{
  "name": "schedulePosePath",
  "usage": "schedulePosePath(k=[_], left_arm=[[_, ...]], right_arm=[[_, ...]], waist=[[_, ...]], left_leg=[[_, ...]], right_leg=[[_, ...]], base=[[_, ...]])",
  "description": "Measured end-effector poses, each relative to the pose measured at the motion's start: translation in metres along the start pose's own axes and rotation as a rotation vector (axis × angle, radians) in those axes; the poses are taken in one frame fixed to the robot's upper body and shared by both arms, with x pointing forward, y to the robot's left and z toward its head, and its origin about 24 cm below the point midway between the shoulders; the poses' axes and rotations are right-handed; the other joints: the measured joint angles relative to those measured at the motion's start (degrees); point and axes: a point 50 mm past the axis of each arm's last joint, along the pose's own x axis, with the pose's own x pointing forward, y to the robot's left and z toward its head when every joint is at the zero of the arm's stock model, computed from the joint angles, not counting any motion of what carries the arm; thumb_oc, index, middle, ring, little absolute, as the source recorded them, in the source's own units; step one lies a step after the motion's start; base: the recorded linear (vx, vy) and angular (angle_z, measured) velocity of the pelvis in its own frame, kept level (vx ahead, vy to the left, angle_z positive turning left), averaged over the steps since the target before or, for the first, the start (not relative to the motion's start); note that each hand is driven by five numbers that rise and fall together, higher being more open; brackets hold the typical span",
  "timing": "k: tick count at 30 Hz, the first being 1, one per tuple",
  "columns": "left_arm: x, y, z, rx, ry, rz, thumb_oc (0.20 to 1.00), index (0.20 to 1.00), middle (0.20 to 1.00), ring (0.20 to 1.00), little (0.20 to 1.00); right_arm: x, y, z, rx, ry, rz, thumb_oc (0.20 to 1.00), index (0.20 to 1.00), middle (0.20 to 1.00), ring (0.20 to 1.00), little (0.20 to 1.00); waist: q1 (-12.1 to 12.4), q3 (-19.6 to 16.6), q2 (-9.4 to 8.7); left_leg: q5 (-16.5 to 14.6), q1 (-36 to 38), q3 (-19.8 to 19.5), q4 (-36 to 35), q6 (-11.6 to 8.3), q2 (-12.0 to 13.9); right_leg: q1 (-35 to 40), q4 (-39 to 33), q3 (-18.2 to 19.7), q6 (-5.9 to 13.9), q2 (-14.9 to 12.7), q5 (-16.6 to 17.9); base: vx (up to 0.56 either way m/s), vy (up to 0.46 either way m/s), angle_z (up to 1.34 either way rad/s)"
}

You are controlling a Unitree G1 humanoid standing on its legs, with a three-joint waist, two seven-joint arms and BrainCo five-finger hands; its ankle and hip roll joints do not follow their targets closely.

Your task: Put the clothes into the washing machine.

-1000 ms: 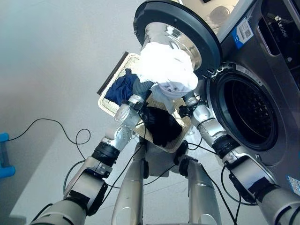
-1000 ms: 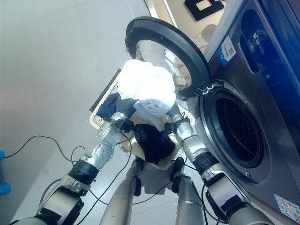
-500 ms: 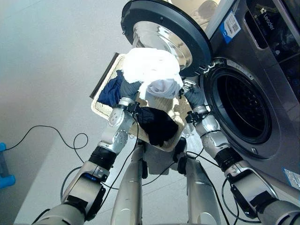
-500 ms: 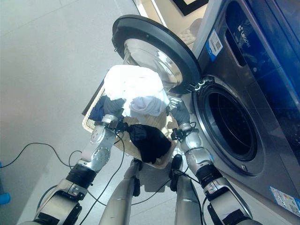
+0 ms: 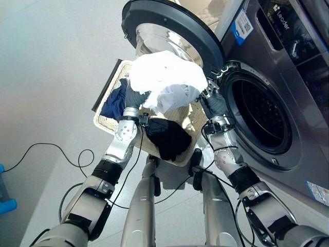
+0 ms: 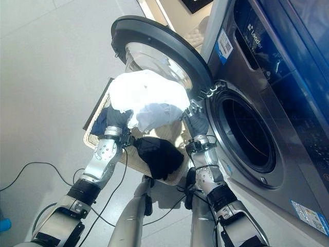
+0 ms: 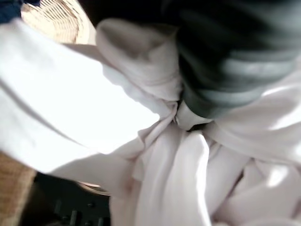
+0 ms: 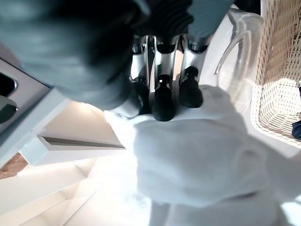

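Two hands, left [image 5: 134,98] and right [image 5: 213,103], fingers [image 8: 162,101] pressing one white garment [image 5: 164,77], grip unclear

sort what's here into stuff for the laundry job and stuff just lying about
For the job:
white garment, held up between left hand and right hand
black garment and dark blue garment in the wicker basket
washing machine, door open

Just lying about:
blue object on the floor
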Motion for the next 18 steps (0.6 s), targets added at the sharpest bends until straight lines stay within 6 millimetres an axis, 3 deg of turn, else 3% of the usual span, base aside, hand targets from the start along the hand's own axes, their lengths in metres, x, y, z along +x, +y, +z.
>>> schedulePosePath(k=[4,11,18], left_arm=[[-0.001,0.000,-0.001,0.119,-0.023,0.028,0.200,0.200,0.200,0.200,0.200],[0.006,0.012,-0.002,0.501,-0.113,0.027,0.200,0.200,0.200,0.200,0.200],[0.015,0.016,0.006,0.660,-0.197,0.005,0.200,0.200,0.200,0.200,0.200]], right_arm=[[0.000,0.002,-0.001,0.023,-0.001,0.020,0.200,0.200,0.200,0.200,0.200],[-0.001,0.008,-0.007,0.101,0.055,0.156,0.200,0.200,0.200,0.200,0.200],[-0.007,0.009,-0.019,0.237,0.197,0.299,0.200,0.200,0.200,0.200,0.200]], waist=[[0.1,0.0,0.00],[0.1,0.0,0.00],[0.1,0.0,-0.03]], left_leg=[[0.0,0.0,0.1,0.0,-0.03,0.0],[0.0,-0.1,0.1,0.0,-0.06,0.1],[0.0,-0.1,0.0,0.0,-0.06,0.1]], right_leg=[[0.0,-0.1,0.0,0.01,0.0,0.0],[-0.1,-0.1,0.0,0.01,0.0,0.0],[0.0,-0.1,-0.1,-0.01,0.0,0.0]], base=[[0.00,0.000,0.00],[0.00,0.000,0.00],[0.00,0.000,0.00]])
